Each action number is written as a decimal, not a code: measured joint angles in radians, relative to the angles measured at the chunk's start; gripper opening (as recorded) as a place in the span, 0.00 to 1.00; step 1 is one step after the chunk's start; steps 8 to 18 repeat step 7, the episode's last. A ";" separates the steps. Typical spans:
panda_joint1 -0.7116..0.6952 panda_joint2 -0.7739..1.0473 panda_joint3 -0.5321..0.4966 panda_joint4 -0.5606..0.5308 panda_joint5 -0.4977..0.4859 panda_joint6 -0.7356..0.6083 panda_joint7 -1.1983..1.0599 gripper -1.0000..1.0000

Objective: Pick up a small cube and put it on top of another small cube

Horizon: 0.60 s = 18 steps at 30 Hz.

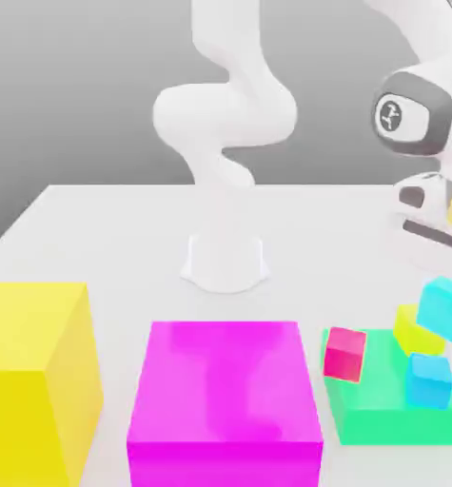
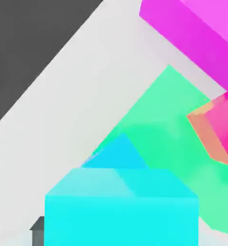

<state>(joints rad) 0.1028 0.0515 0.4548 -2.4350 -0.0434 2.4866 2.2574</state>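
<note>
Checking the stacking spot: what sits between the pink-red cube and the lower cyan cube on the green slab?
In the exterior view, bare green slab lies between the pink-red cube and the lower cyan cube; nothing stands there.

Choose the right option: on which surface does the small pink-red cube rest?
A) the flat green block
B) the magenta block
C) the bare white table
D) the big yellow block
A: the pink-red cube sits on the flat green block, near its edge toward the magenta block.
</note>
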 joint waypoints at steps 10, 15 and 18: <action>0.013 0.080 -0.015 -0.015 -0.062 0.084 0.045 1.00; 0.013 0.080 -0.015 -0.015 -0.062 0.084 0.045 1.00; 0.013 0.080 -0.015 -0.015 -0.062 0.084 0.045 1.00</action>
